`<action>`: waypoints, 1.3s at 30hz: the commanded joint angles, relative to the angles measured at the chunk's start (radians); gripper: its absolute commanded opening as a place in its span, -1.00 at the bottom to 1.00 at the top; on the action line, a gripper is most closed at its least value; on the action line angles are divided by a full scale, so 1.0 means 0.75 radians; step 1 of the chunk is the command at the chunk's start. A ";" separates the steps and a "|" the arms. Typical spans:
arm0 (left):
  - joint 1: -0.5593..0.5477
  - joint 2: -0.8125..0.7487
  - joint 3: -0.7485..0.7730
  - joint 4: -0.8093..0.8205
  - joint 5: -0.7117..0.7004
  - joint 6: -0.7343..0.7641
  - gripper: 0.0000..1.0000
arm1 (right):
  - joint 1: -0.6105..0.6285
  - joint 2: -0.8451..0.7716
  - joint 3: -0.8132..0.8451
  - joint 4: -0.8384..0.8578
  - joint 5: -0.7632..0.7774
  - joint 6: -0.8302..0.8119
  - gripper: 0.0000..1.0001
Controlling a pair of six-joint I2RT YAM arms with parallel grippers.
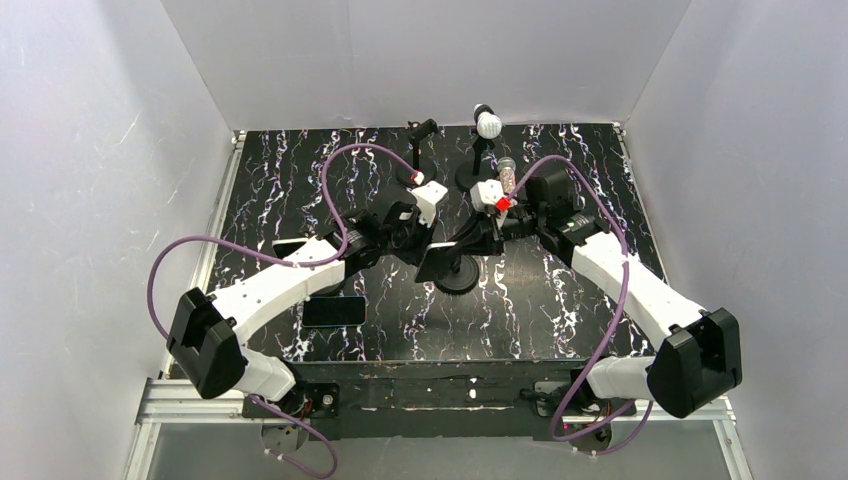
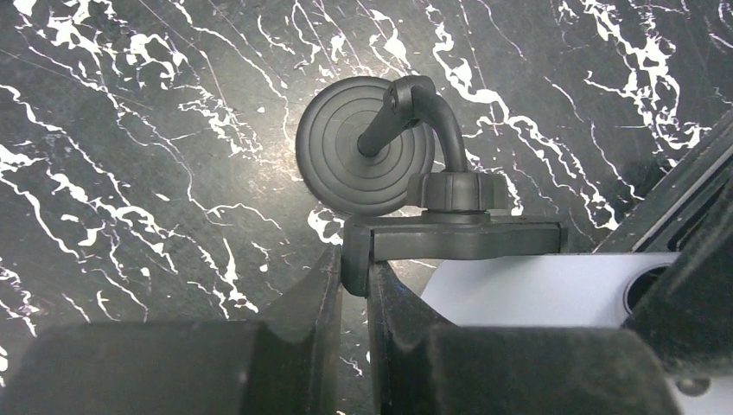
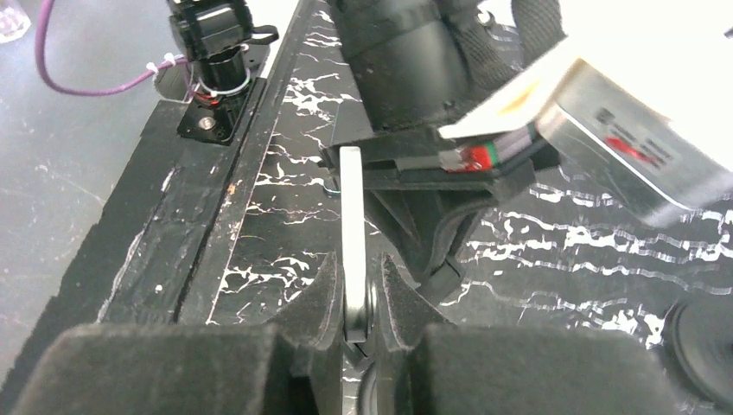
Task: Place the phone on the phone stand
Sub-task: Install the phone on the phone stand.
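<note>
The black phone stand has a round ribbed base (image 2: 363,145), a bent arm and a clamp bar (image 2: 467,238); it stands mid-table in the top view (image 1: 457,279). My left gripper (image 2: 354,272) is shut on the left end of the clamp bar. My right gripper (image 3: 353,290) is shut on the white phone (image 3: 351,207), seen edge-on and upright. The phone's pale back (image 2: 536,290) lies just below the clamp bar, touching or nearly touching it. In the top view both grippers, left (image 1: 425,245) and right (image 1: 482,240), meet over the stand, with the phone (image 1: 438,263) between them.
A second dark phone (image 1: 335,311) lies flat near the left arm, and another flat device (image 1: 290,246) lies further back left. Two small stands (image 1: 420,150) (image 1: 485,140), one with a white ball head, are at the back. White walls enclose the table.
</note>
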 commanded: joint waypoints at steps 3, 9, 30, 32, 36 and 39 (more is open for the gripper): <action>0.030 -0.037 0.069 -0.123 -0.134 0.054 -1.00 | -0.017 -0.050 0.049 0.090 0.437 0.326 -0.97; 0.029 -0.026 0.080 -0.130 -0.125 0.051 -1.00 | -0.002 -0.057 0.013 0.175 0.518 0.399 -0.97; 0.029 -0.024 0.090 -0.171 -0.161 0.044 -1.00 | 0.107 0.057 0.209 -0.139 1.134 0.492 -0.97; 0.029 -0.022 0.093 -0.178 -0.166 0.044 -1.00 | 0.120 0.054 0.196 -0.129 1.178 0.490 -0.97; 0.030 -0.022 0.103 -0.206 -0.190 0.045 -1.00 | 0.142 0.026 0.172 -0.105 1.298 0.489 -0.97; 0.030 -0.023 0.102 -0.217 -0.213 0.053 -1.00 | 0.154 0.025 0.183 -0.134 1.367 0.461 -0.97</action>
